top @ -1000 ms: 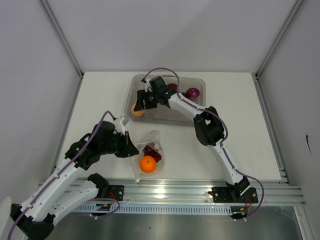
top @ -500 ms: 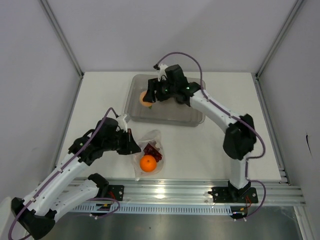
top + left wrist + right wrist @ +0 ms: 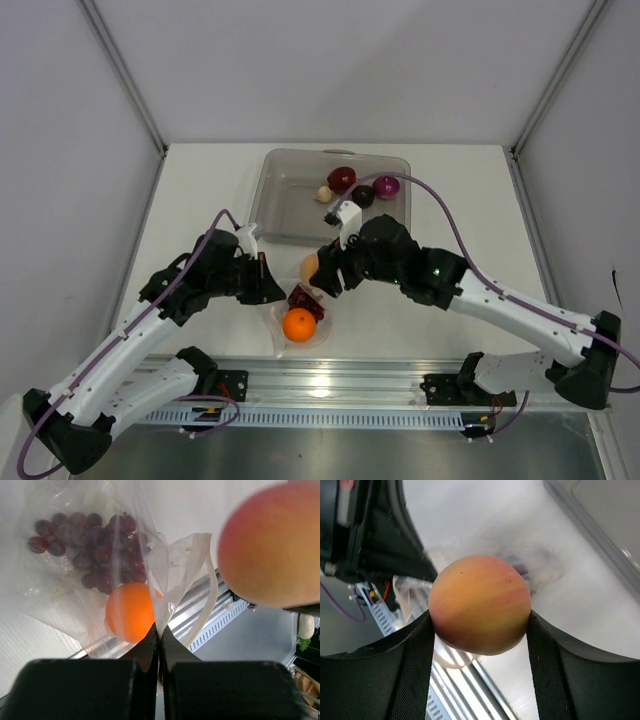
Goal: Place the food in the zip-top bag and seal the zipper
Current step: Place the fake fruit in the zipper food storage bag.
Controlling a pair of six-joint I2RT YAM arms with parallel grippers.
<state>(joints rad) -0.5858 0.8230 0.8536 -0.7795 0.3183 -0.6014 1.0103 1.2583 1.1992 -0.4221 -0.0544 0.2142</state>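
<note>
The clear zip-top bag (image 3: 312, 330) lies on the table near the front rail. It holds an orange (image 3: 297, 325) and a dark red grape bunch (image 3: 303, 301); both also show in the left wrist view, the orange (image 3: 131, 611) below the grapes (image 3: 95, 550). My left gripper (image 3: 274, 293) is shut on the bag's mouth edge (image 3: 160, 610). My right gripper (image 3: 318, 272) is shut on the pink-yellow peach (image 3: 480, 604) and holds it just above the bag's mouth. The peach also shows in the top view (image 3: 311, 266) and the left wrist view (image 3: 272, 545). The zipper cannot be made out.
The grey tray (image 3: 285, 200) stands at the back with a beige bulb (image 3: 323, 193), a dark red fruit (image 3: 342, 179), a blackish fruit (image 3: 364, 195) and a purple ball (image 3: 386, 186). The metal rail (image 3: 400, 375) runs along the table's near edge.
My right gripper has lifted the peach out of the tray and carried it toward me to the bag's mouth. My left gripper has stayed on the bag's edge.
</note>
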